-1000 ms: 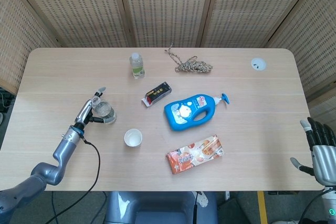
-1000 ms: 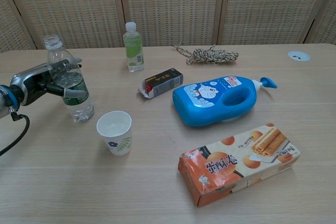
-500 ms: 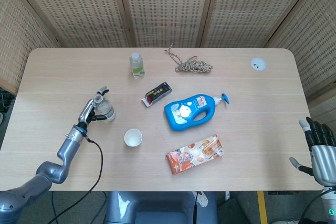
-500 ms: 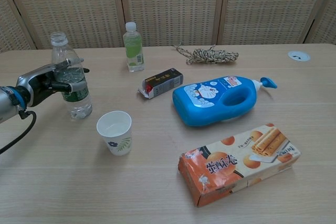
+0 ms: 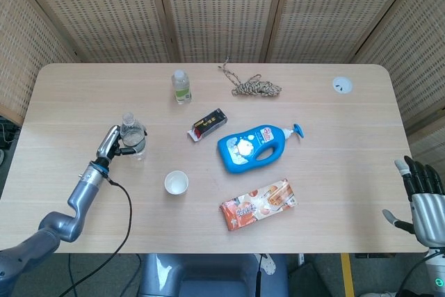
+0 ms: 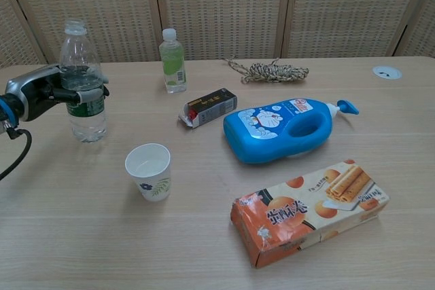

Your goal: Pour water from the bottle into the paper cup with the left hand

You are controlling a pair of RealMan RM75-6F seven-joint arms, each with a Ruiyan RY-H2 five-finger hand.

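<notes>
Only the head view shows the right robot hand [image 5: 421, 196], at the frame's lower right edge off the worktop [image 5: 334, 165], fingers spread and holding nothing; the chest view shows the bottle [image 6: 81, 83] upright at upper left; the left robot hand [image 6: 42, 91] wraps its middle from the left; the paper cup [image 6: 149, 170] stands apart, lower right of the bottle.

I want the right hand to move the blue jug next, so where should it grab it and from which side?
Probably the handle loop of the blue jug: it lies flat, and the cut-out near the pump end faces up. Come from above so fingers can hook through the opening; the broad body looks too wide to wrap.
</notes>
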